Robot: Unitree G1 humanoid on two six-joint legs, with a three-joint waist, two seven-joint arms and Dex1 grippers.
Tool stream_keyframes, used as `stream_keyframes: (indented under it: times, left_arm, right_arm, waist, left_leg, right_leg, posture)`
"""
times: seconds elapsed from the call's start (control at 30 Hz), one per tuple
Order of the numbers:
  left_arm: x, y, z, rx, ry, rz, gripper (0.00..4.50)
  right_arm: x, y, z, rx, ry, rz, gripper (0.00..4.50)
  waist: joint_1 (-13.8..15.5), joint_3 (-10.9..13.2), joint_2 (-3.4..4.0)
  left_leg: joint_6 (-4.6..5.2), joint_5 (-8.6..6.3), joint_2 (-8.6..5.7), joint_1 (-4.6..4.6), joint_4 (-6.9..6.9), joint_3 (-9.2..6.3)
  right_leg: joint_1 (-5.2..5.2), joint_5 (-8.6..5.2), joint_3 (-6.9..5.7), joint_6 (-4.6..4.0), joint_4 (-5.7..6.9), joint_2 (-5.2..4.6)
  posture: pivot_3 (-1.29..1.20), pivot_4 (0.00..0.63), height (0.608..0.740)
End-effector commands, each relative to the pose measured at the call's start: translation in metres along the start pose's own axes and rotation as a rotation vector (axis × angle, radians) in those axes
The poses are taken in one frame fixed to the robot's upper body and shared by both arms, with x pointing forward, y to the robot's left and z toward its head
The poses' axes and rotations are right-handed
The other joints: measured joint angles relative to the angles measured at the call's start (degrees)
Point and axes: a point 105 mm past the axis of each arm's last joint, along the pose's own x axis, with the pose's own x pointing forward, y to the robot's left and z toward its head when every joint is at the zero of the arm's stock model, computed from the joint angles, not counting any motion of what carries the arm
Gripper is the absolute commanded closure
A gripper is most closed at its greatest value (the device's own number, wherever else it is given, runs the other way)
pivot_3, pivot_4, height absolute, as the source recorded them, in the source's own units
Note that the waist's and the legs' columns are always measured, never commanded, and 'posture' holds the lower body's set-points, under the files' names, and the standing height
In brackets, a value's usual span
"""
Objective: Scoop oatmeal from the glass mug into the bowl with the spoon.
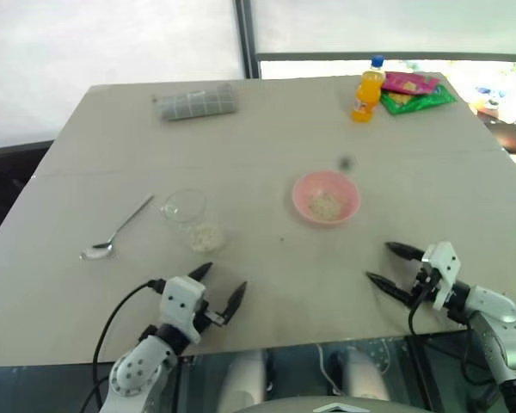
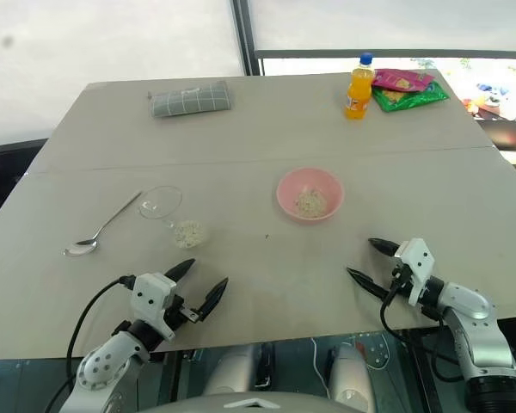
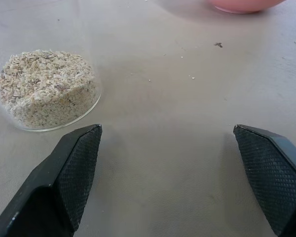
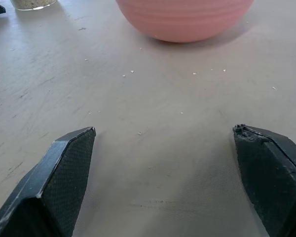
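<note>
One glass mug (image 1: pixel 187 215), one pink bowl (image 1: pixel 325 197), one spoon (image 1: pixel 116 230), one orange bottle (image 1: pixel 368 89), one grey checked pouch (image 1: pixel 196 104), two snack packets (image 1: pixel 415 92), two grippers: left (image 1: pixel 219 289), right (image 1: pixel 385 264).

Cut-off edges and unreadable details

In the left wrist view the bowl (image 3: pixel 244 5) was cropped to a sliver of its pink base, and the glass mug (image 3: pixel 49 106) showed just its bottom rim around the oatmeal (image 3: pixel 44 86). The right wrist view cut the bowl's rim away and left a mere corner of the mug. From the head views, the green and pink packets (image 1: pixel 417 93) beyond the orange bottle (image 1: pixel 368 90) were too small to read.
</note>
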Motion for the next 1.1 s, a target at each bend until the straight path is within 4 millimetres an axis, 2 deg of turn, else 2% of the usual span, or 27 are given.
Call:
stream_keyframes:
  times: [0.03, 0.13, 0.8, 0.97, 1.1]
  left_arm:
    - [-0.005, -0.002, -0.023, -0.014, 0.091, -0.01, 0.02]
    - [-0.005, -0.002, -0.019, -0.001, 0.049, -0.021, 0.02]
    - [-0.003, -0.004, -0.019, -0.04, 0.037, 0.023, 0.02]
    - [-0.01, -0.005, -0.021, -0.093, 0.049, 0.089, 0.02]
    - [-0.027, 0.011, -0.02, -0.116, 0.051, 0.205, 0.02]
  right_arm:
    - [-0.007, 0.005, -0.017, 0.053, 0.046, -0.002, 0.0]
    - [-0.006, 0.003, -0.015, 0.042, 0.03, -0.012, 0.0]
    - [-0.003, -0.004, -0.01, 0.016, 0.018, 0.011, 0.0]
    - [0.0, 0.01, 0.004, 0.027, -0.025, 0.116, 0.0]
    - [0.004, 0.024, 0.025, 0.052, -0.087, 0.21, 0.0]
  waist:
    - [0.0, 0.0, 0.0]
    - [0.1, 0.0, 0.01]
    - [0.1, 0.0, -0.01]
    - [0.0, 0.0, -0.01]
    - [-0.2, 0.2, 0.07]
  left_leg:
    - [0.0, 0.0, 0.0, 0.0, 0.0, 0.0]
    - [0.0, 0.0, 0.0, 0.03, 0.02, -0.01]
    - [0.0, 0.0, 0.03, 0.42, 0.11, 0.02]
    - [0.0, 0.0, 0.03, 0.44, 0.11, 0.04]
    - [0.0, 0.0, 0.06, 0.44, 0.06, 0.07]
  right_leg:
    - [0.0, 0.0, 0.0, 0.0, 0.0, 0.0]
    - [0.05, 0.0, 0.0, 0.0, 0.01, 0.03]
    - [0.43, 0.01, 0.05, -0.01, 0.07, 0.03]
    - [0.43, 0.01, 0.08, -0.01, 0.07, 0.03]
    - [0.39, 0.01, 0.09, -0.01, 0.06, 0.06]
  posture:
    - [0.0, 0.15, 0.718]
    - [0.0, 0.15, 0.718]
    - [0.0, 0.15, 0.718]
    - [0.0, 0.15, 0.718]
    - [0.0, 0.15, 0.718]
